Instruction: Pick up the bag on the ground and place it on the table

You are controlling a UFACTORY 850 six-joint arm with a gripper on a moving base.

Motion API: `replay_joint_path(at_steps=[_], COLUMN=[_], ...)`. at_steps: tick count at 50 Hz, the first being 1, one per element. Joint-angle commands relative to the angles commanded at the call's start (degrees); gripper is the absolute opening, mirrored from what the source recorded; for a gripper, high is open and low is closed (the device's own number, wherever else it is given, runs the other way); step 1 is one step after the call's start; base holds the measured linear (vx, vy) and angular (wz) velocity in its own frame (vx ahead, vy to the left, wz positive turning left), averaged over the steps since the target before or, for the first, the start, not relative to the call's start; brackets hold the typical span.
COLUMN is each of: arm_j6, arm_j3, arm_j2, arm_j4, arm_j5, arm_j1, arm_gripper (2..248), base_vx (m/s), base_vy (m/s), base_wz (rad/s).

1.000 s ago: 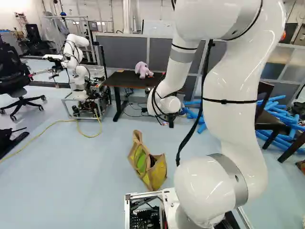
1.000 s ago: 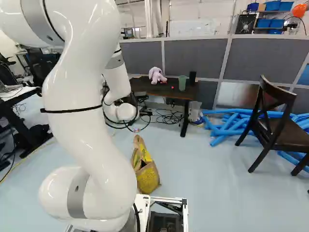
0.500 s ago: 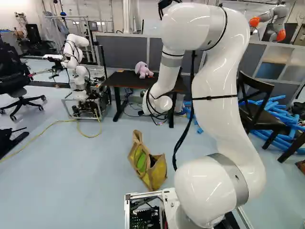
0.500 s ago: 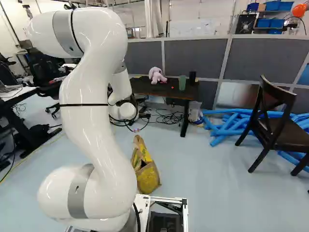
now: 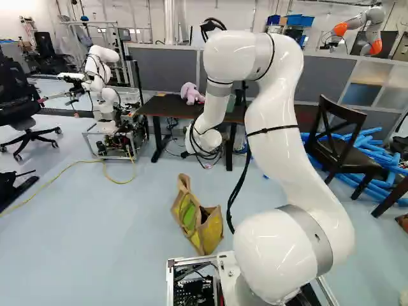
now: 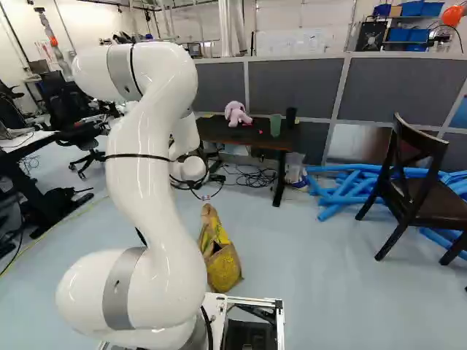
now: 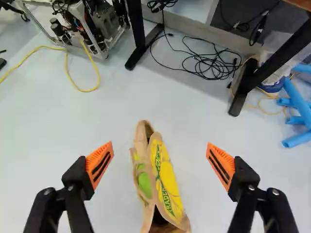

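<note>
The soft yellow-and-green bag with tan trim stands on the pale blue floor, and past it is the dark-topped counter, carrying a pale purple plush animal, a green cup and a black cup. Black cables tangle on the floor between the bag and that counter's far side; blue foam tubes and a dark wooden chair sit well off to the bag's right, another robot beyond it to the left. Floor spreads on both sides of the bag, with the arm's metal base frame just on its near side. The black claw is spread wide above the bag, its orange pads apart from it.
</note>
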Motion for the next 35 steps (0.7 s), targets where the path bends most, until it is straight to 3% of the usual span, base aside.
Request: replay_joint_path(at_steps=[28,35], arm_j6=[0.0,-2.32], arm_j3=[-6.8,-7.66], arm_j2=[-7.62,-9.01], arm_j4=[0.0,0.0], arm_j5=[-7.06,-7.97], arm_j1=[1.37,1.38], arm_gripper=[247,247], base_vx=[0.0,0.0], base_vy=[0.0,0.0], base_wz=[0.0,0.0])
